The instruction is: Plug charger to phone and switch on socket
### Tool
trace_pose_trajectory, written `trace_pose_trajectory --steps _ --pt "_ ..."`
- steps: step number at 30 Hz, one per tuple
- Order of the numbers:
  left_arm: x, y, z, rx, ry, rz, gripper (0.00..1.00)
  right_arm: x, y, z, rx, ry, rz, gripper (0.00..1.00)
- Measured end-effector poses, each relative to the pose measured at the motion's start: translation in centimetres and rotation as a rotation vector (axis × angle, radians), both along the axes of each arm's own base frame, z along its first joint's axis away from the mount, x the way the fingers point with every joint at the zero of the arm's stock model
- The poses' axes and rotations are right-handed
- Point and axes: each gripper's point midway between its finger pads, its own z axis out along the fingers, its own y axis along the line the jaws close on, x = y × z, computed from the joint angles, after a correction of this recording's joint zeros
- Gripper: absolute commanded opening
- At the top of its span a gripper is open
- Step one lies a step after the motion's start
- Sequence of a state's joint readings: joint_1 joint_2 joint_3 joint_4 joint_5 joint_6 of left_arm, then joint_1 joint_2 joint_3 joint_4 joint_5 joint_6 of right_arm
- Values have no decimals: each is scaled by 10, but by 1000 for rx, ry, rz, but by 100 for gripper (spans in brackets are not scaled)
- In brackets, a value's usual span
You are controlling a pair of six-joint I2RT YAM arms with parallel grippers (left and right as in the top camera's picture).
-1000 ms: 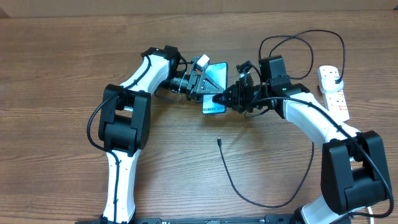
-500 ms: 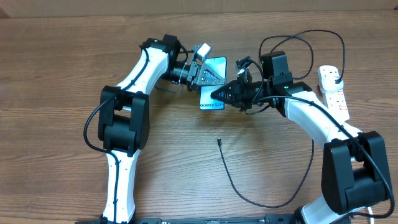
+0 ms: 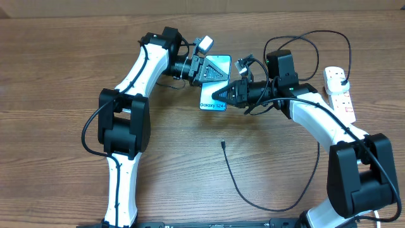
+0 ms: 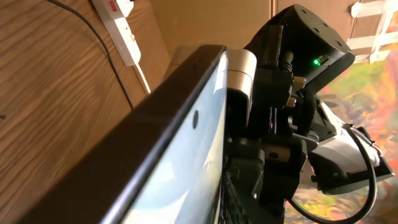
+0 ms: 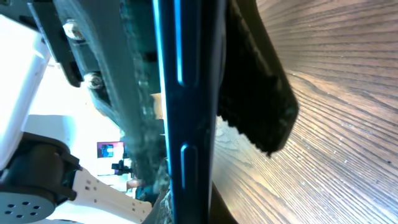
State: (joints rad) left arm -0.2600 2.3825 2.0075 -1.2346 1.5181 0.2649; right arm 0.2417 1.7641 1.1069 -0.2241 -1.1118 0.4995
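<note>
Both wrist views are crowded by the phone (image 3: 214,83), seen edge-on, so the left end effector's (image 3: 204,68) own fingers are hidden in its view. From overhead it is closing on the phone's far end. The right end effector (image 3: 226,95) grips the near right edge, 1 dark pad (image 5: 258,93) pressed to the phone's face. The phone is tilted between the 2, above the counter (image 3: 57,76).

The charger (image 3: 253,201) loops loosely near and right, its connector tip (image 3: 223,144) lying free on the brown wood-grain, well apart from the phone. The socket (image 3: 340,94) lies far right with the black plug in it.
</note>
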Motion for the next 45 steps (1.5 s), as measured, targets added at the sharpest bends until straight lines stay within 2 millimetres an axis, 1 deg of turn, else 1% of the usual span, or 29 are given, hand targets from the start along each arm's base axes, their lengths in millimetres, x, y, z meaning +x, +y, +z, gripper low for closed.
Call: trace_pose_trajectory --steps 1,2,4,5,8,10,11,12,14,16,17,19,21,22,23,24,25,26,28,29,30,33,35,37,38,39,40,42,45 --pt "0 0 1 -5 2 1 21 0 0 1 6 -1 3 4" --pt "0 0 2 -11 2 1 11 0 0 2 11 -1 5 4" --pt "0 0 8 -41 8 2 5 -1 -1 5 24 -2 13 8" --pt "1 1 9 -43 15 5 4 -1 -1 6 30 -4 15 15" --pt "1 2 12 -38 -3 7 4 2 0 10 44 -31 17 25" --pt "6 7 12 -34 -14 19 4 7 1 16 60 -62 12 30" --pt "8 10 11 -22 -20 26 4 8 0 17 60 -56 7 32" --pt "9 12 9 2 -17 30 4 10 -1 16 57 -49 -2 36" --pt "12 18 1 109 1 49 5 13 -3 14 44 -38 -23 37" --pt "15 24 -11 245 15 72 4 16 -6 6 6 -15 -57 37" --pt "17 31 -24 365 28 98 4 16 -10 -1 -24 10 -76 37" --pt "23 44 -47 535 58 145 4 12 -16 -12 -80 64 -93 36" --pt "28 61 -71 708 96 202 4 -1 -26 -34 -191 137 -109 36" --pt "30 68 -77 760 107 225 4 -10 -31 -45 -253 173 -107 36" --pt "32 75 -84 817 119 248 4 -30 -41 -65 -372 232 -92 36" --pt "32 78 -87 844 125 260 4 -36 -44 -70 -410 242 -81 36" --pt "33 81 -89 862 126 269 4 -48 -49 -78 -475 271 -66 36" --pt "34 83 -91 882 132 278 4 -67 -57 -91 -590 295 -26 36" --pt "35 86 -93 903 135 287 4 -79 -60 -100 -682 289 10 36" --pt "35 87 -94 906 133 289 4 -90 -62 -106 -757 280 47 36" --pt "35 87 -94 909 133 289 4 -97 -61 -110 -808 265 75 36" --pt "35 87 -95 918 131 289 4 -108 -52 -118 -898 193 133 37" --pt "33 87 -95 922 132 286 4 -118 -43 -130 -957 140 150 37" --pt "32 84 -95 924 127 280 4 -129 -34 -148 -1019 73 157 37" --pt "32 83 -96 925 126 278 4 -131 -34 -152 -1038 57 157 36" --pt "31 83 -96 926 125 277 4 -133 -36 -158 -1080 34 139 31" --pt "31 83 -96 926 125 277 4 -131 -41 -162 -1127 12 107 31" --pt "31 83 -96 926 125 277 4 -120 -60 -164 -1228 -16 3 31" --pt "30 83 -96 929 129 275 4 -103 -81 -161 -1308 -43 -102 31"
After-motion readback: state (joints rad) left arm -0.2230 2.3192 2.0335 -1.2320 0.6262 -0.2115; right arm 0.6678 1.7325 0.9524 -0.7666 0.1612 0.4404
